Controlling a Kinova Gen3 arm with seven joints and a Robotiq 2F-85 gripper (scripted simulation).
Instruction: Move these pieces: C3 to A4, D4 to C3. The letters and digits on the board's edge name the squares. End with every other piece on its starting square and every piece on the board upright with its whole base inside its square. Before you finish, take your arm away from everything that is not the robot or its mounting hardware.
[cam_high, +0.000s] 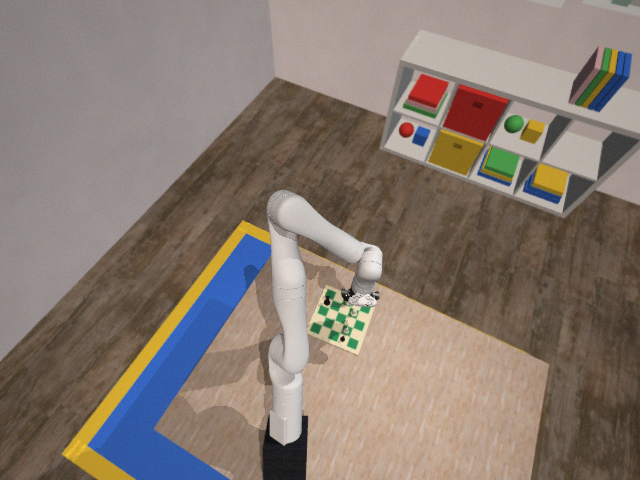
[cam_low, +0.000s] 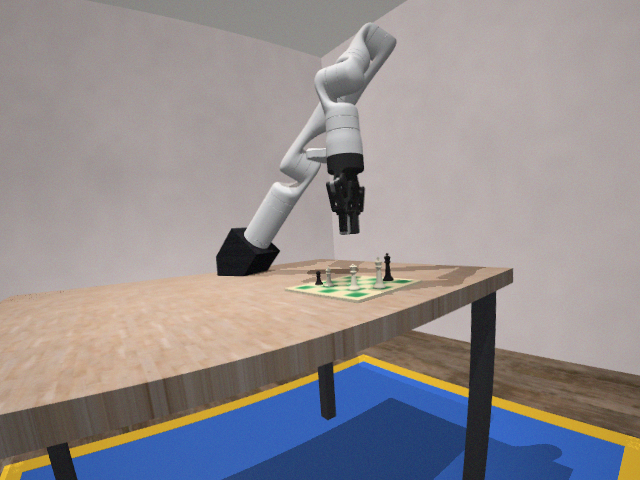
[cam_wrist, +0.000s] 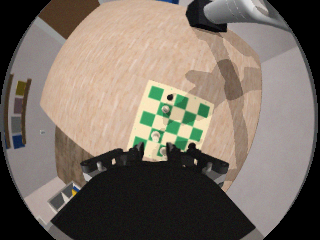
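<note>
The chessboard carries five upright pieces. Its letters and digits are too small to read. My gripper is partly open, empty and well above the board, near its shelf-side edge. The white king stands near that edge, partly hidden by a finger in the wrist view. The white queen stands close by. A smaller white piece stands towards the opposite edge.
The black king stands by a board corner, beside a finger in the wrist view. A small black pawn stands close to the smaller white piece. The wooden table surrounds the board.
</note>
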